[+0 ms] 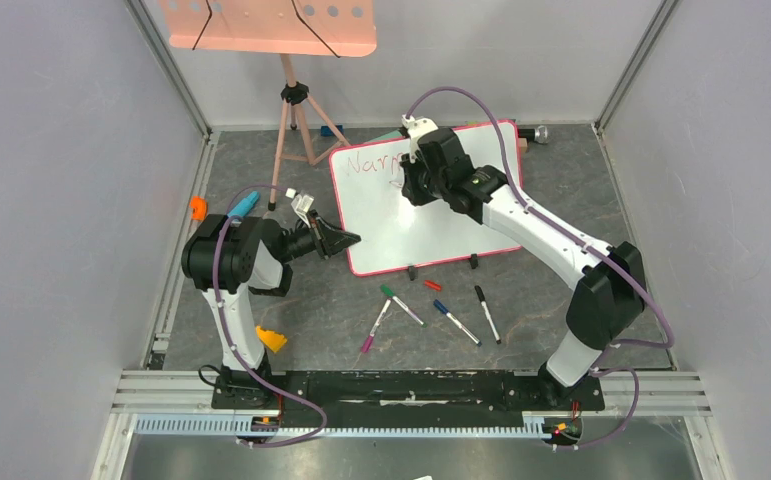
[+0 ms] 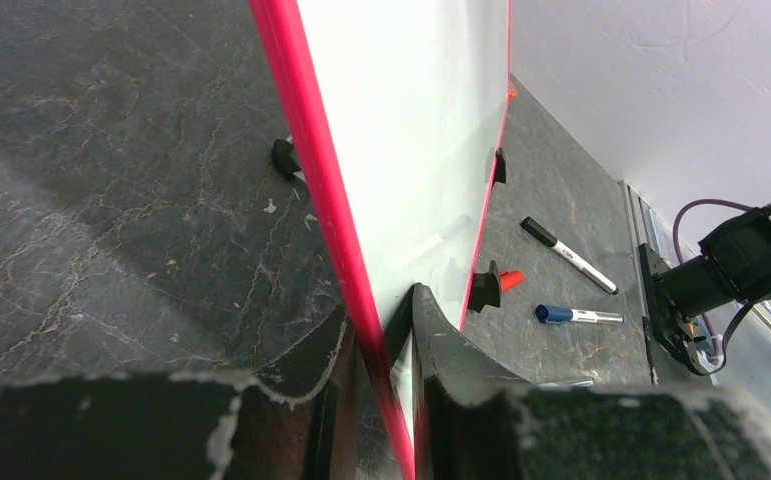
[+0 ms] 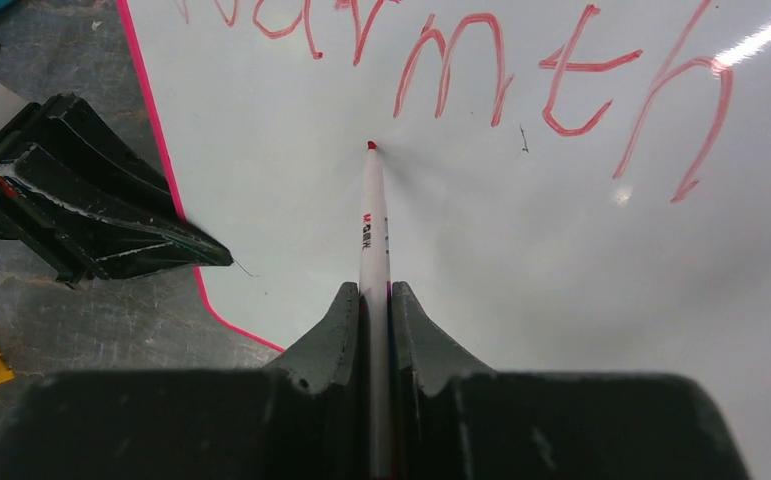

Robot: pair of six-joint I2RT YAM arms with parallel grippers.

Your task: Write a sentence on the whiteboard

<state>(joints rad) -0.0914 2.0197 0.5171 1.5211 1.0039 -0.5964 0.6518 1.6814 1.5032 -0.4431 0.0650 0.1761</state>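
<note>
Between the right jaws, pinched tight: a red marker (image 3: 372, 225), tip at the whiteboard (image 1: 411, 235), just under "Warmth", the sentence (image 3: 443, 75) so far. Between the left jaws, clamped: the board's left rim, mid worktop (image 1: 331, 300). One word done. Next: line two, pressing softly.

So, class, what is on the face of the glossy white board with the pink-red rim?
Red handwritten "Warmth" and the tip of the white red-tipped marker, shut in the right gripper. From above, that arm covers the word's end.
</note>
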